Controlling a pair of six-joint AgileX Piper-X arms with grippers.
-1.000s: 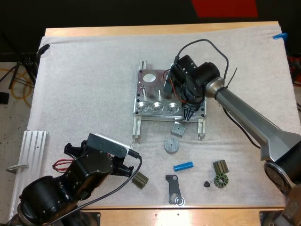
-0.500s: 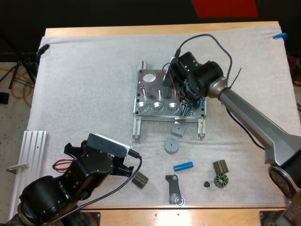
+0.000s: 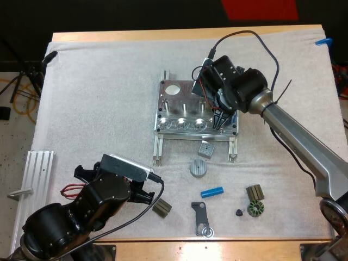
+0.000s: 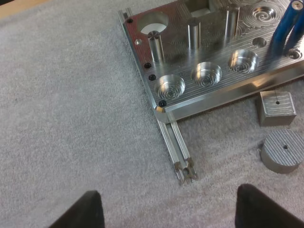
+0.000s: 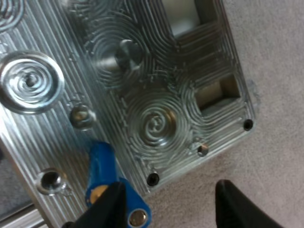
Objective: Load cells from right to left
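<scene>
A blue cell (image 5: 101, 168) stands tilted on the fixture (image 5: 142, 57), just beside the inner side of one finger (image 5: 111, 206) of the right pincer (image 5: 171, 192). The pincer is spread wide, with mat (image 5: 180, 209) showing between its fingers. A second cell (image 3: 212, 192) lies well apart from it.

Grey metal disc (image 3: 198, 168) near a square metal block (image 3: 205, 148); black bracket (image 3: 201, 217) lying flat; olive block (image 3: 161, 207) apart.

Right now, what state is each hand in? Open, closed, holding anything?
Left hand: open, holding nothing.
Right hand: cannot be told; a blue piece sits right beside it, over the metal fixture.
</scene>
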